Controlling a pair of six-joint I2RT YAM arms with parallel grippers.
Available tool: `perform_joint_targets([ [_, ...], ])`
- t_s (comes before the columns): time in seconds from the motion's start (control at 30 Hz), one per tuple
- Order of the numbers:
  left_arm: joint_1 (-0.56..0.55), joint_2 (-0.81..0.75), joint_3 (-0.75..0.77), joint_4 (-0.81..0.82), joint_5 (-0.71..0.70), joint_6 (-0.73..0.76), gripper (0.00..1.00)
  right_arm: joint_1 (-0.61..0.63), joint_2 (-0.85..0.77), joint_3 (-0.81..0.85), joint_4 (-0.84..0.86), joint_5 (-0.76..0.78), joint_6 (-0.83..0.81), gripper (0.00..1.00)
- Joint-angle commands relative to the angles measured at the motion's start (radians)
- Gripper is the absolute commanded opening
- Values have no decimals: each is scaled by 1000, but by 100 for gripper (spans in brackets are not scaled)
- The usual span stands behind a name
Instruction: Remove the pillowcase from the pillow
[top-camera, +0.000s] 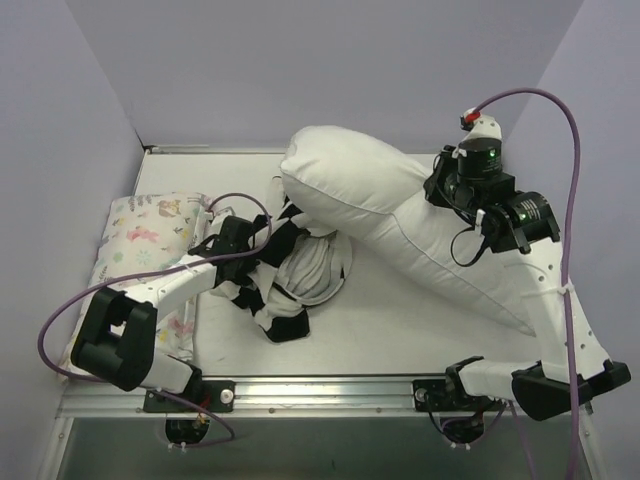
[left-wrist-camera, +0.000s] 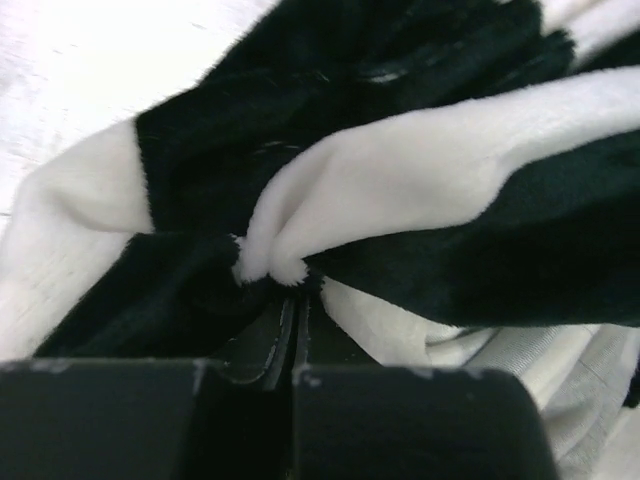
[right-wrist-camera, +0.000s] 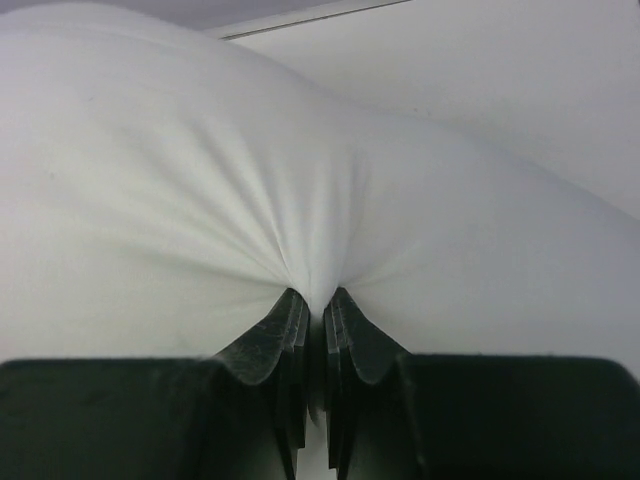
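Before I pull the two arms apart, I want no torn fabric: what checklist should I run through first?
1. Left gripper shut on the black-and-white checkered fabric pillowcase: ok.
2. Right gripper shut on the plump plain white pillow: ok, its cloth puckers at the pinch.
3. Pillow fully out of the pillowcase: cannot tell; the two touch in the top view.
4. Pastel floral-print pillow free of both grips: ok, neither gripper holds it.
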Motion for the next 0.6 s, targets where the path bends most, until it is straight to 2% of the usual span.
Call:
perform_joint_targets([
  [0.0, -47, -27, -20, 96, 17, -42, 0, -7, 20, -21, 196, -25, 35, 0],
  [0.07, -97, -50, -35, 103, 6, -53, 1, -4, 29, -116, 266, -75, 54, 0],
  [0.1, -116, -82, -55, 110, -2, -53, 7, -2, 40, -151, 332, -100, 59, 0],
  [0.17, -162, -117, -75, 119, -8, -54, 14, 7, 46, -266, 404, -173, 77, 0],
  [0.3, -209, -241, -110, 87, -15, -51, 27, 64, 58, -412, 552, -184, 103, 2],
  [0.33, -216, -266, -122, 77, -19, -48, 33, 87, 61, -438, 559, -181, 105, 11],
  [0.4, -225, -350, -127, 57, -19, -39, 39, 102, 67, -454, 570, -174, 103, 24],
  [0.43, -225, -379, -132, 52, -15, -21, 41, 105, 66, -457, 569, -174, 103, 43],
  [0.47, -226, -410, -133, 44, -14, -12, 47, 111, 61, -463, 566, -177, 105, 51],
  [0.53, -226, -485, -117, 18, -3, 24, 53, 115, 29, -470, 549, -181, 97, 69],
  [0.57, -226, -505, -106, 5, -2, 34, 56, 116, 9, -475, 540, -181, 98, 74],
])
